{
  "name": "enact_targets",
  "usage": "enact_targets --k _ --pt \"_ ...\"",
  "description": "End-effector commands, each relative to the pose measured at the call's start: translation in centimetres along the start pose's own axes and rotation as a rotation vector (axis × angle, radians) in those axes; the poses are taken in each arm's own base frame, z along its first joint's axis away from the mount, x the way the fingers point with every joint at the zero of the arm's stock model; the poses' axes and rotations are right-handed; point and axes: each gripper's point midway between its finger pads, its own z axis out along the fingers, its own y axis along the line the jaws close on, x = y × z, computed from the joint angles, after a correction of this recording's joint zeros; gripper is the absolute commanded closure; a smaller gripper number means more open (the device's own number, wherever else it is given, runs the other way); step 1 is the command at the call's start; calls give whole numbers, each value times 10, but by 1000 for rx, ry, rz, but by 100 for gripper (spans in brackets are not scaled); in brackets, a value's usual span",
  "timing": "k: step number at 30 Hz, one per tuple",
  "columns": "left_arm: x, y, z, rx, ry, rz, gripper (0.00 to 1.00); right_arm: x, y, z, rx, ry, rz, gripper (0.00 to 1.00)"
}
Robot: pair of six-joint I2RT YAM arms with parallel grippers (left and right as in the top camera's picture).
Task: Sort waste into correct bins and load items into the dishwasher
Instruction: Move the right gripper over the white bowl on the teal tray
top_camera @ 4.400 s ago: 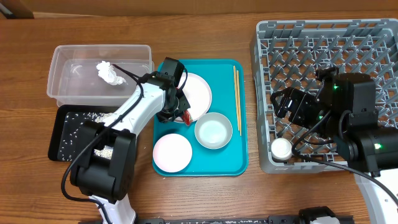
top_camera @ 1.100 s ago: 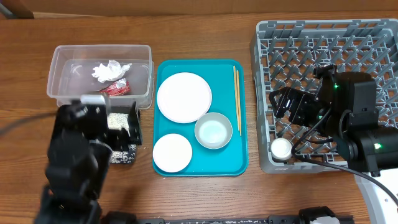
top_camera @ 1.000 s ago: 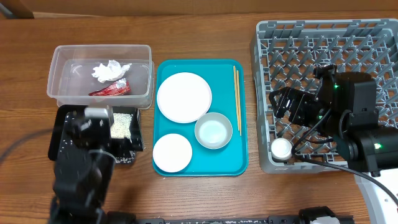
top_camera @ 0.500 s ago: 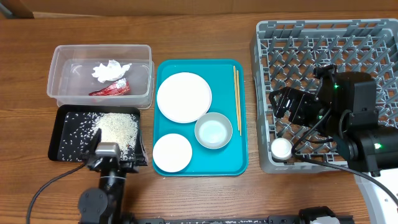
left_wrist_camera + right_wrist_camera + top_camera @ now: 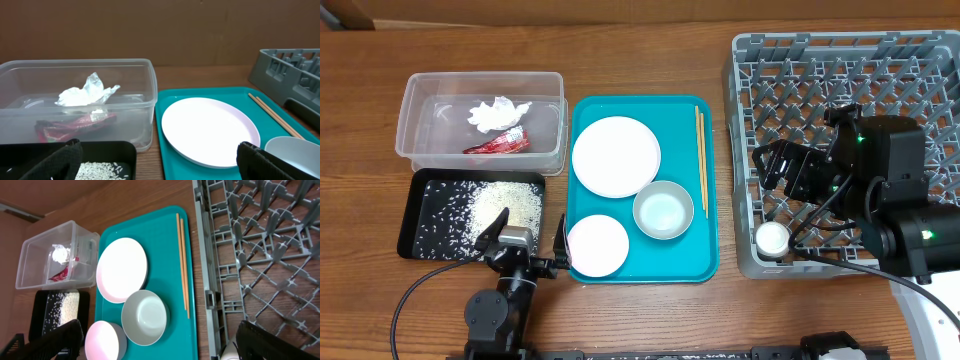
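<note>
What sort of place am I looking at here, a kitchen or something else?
Probably a test bench staged as a dish-clearing corner, not a real kitchen: a plain wooden table, a grey dish rack, and a teal tray of plates beside a rubbish tub.

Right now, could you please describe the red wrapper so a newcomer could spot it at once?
Find the clear plastic tub left of the teal tray. Two things lie inside; the red wrapper is the flat, crinkled one nearer the black tray, unlike the crumpled white tissue beside it.
</note>
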Motion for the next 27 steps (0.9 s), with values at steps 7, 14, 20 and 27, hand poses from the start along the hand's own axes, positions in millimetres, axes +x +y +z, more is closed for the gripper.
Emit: enact_targets --k 7,14,20,27 --pt "0 -3 0 20 -9 -6 0 -5 3 -4 -10 -14 -2 0" --pt "0 -3 0 20 -9 -6 0 -5 3 -4 -10 -14 -3 0" --pt "0 -3 0 20 -9 -6 0 -25 21 -5 -91 -89 -24 0" --pt "0 -3 0 20 -9 -6 0 5 55 -2 -250 38 -149 14"
